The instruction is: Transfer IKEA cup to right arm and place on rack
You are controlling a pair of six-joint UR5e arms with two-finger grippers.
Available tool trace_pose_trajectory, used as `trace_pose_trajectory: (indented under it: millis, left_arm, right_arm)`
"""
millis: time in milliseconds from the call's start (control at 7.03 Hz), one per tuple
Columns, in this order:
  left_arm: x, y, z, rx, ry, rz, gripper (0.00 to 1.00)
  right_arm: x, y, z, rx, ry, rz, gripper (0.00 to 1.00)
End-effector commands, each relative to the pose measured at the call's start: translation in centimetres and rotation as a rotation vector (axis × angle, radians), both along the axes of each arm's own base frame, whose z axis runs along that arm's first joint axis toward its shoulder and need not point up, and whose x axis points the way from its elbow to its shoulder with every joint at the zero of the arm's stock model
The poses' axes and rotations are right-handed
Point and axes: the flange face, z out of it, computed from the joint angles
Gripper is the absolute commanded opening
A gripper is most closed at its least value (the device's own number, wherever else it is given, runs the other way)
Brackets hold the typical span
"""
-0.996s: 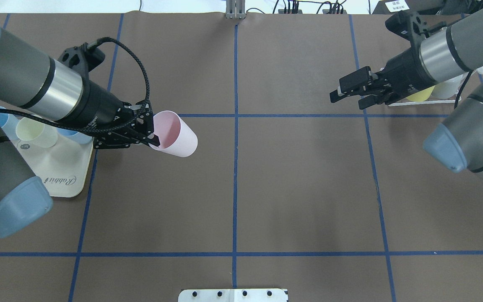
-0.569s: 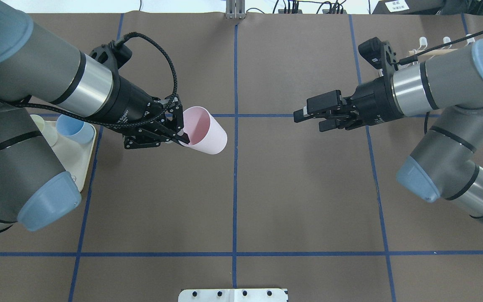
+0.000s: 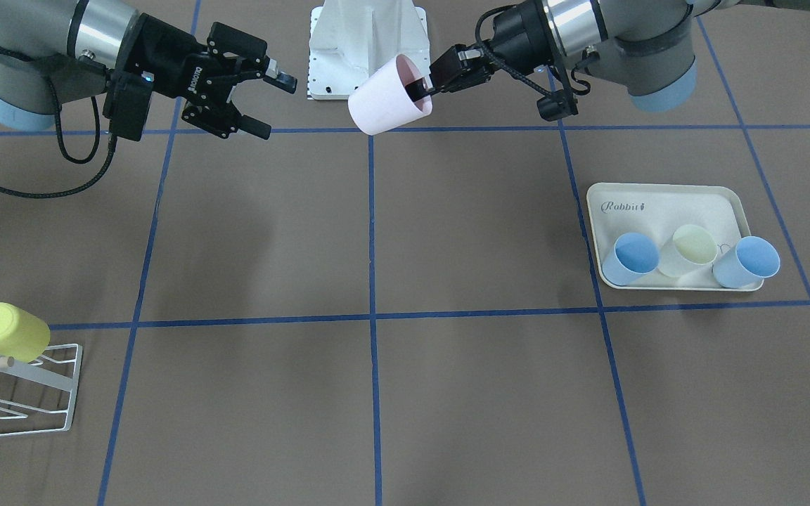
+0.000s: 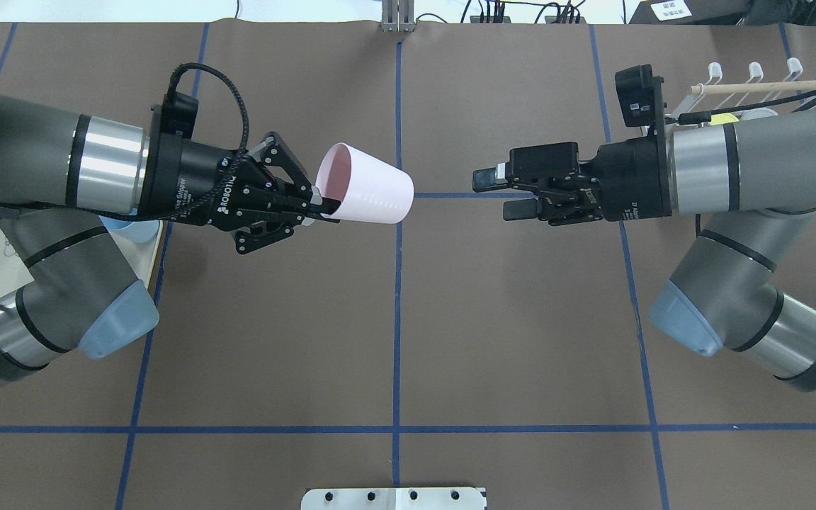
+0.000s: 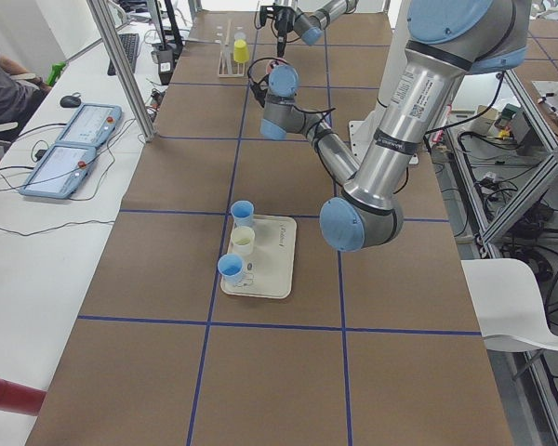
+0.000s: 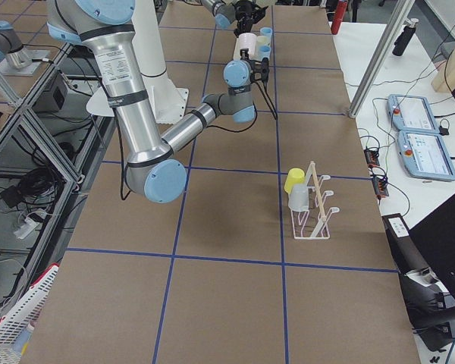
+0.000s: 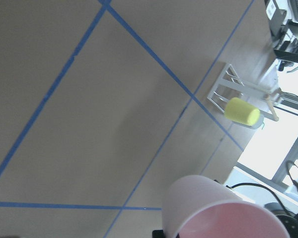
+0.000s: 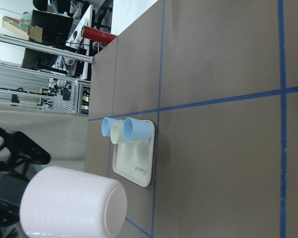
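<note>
My left claw is clamped on the rim of the pink cup, one finger inside and one outside. It holds the cup on its side in the air over the middle of the table, base toward my right claw. That claw hangs empty, fingers spread wide, apart from the cup. The rack stands near the table's far right corner.

pink cup — 1 | other cups — 5 | tray 1 | rack 1 | arms 2

The cup hangs between tray, left, and rack, right.
</note>
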Motion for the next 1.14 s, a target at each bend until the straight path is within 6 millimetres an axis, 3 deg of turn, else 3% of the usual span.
trace_pose_trajectory:
  millis: [0,285,996]
  left_arm:
    - [-0.7,-0.3,2.5,-0.078,0.186,0.004,0.0]
    - [-1.2,0.5,2.1,-0.127,0.254,0.058,0.0]
    - [-1.8,3.8,0.7,-0.173,0.459,0.166,0.0]
  right_arm:
    - [0.5,1.3,-2.9,0.003,-0.158,-0.034,0.98]
    - [-1.1,3.2,-4.0,-0.006,-0.27,-0.037,0.97]
    - [-2.7,5.0,-5.3,-0.011,-0.366,-0.023,0.96]
